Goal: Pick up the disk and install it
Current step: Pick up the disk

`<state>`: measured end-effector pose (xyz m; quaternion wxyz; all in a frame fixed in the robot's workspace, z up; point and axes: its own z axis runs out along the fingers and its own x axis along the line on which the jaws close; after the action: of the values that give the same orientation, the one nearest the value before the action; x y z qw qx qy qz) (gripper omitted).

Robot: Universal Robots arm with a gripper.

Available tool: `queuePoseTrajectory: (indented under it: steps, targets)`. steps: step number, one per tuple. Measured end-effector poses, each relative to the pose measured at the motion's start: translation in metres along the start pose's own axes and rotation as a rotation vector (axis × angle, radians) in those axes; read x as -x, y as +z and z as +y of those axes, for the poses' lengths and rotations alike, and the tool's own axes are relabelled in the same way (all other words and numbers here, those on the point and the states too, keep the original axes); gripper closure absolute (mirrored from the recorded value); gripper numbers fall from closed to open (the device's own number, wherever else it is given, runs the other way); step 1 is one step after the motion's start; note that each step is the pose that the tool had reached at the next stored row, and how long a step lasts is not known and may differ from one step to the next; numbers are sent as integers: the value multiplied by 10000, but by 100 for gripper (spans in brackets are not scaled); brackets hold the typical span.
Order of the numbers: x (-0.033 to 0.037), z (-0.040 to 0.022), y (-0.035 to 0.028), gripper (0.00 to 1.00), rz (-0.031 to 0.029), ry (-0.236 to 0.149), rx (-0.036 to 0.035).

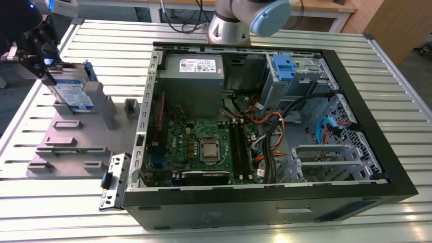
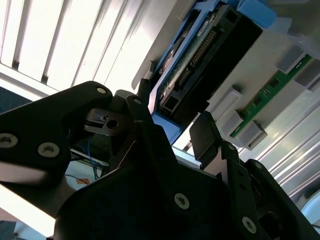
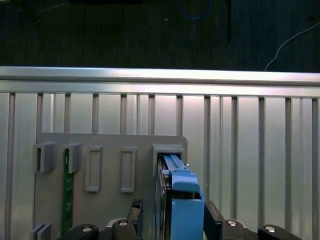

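Observation:
The disk (image 1: 73, 91) stands on edge in a slot of the grey holder plate (image 1: 68, 149) at the exterior view's left, outside the computer case. It is a silver drive with a white-and-blue label in a blue carrier. My gripper (image 1: 48, 71) is over its upper end. In both wrist views the disk (image 3: 182, 205) (image 2: 200, 55) lies between my two fingers. One fingertip (image 3: 136, 210) stands a little off the drive's side, and the other (image 3: 212, 217) is close against the carrier. The gripper (image 3: 172, 215) (image 2: 172, 117) is open around the disk.
The open computer case (image 1: 398, 167) lies on the slatted metal table, with the motherboard (image 1: 202, 147), a grey power supply (image 1: 196, 66) and a drive cage with a blue latch (image 1: 284, 68) inside. A green memory stick (image 3: 66, 195) stands in another holder slot. The arm's base (image 1: 233, 23) is behind the case.

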<state>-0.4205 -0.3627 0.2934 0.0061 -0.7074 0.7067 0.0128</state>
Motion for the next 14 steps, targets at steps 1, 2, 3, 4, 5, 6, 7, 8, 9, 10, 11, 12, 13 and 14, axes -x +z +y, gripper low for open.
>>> queuePoseTrajectory:
  steps: [1,2,3,4,5,6,7,8,9,10,11,12,13,14]
  targets:
    - [0,1,4,41,0,0,0]
    - [0,2,9,41,0,0,0]
    - [0,3,13,41,0,0,0]
    - [0,6,17,41,0,0,1]
    - [0,10,20,41,1,1,1]
    - [0,15,23,41,0,1,0]
    - [0,20,27,41,0,1,0]
    - [-1,23,31,41,0,0,-2]
    - [0,25,34,41,0,0,-1]
    - [0,27,38,41,0,-1,-1]
    - [0,29,43,41,1,-1,0]
    - [0,31,48,41,1,-1,0]
    - [0,33,53,41,1,-1,1]
    - [0,34,58,41,0,-2,0]
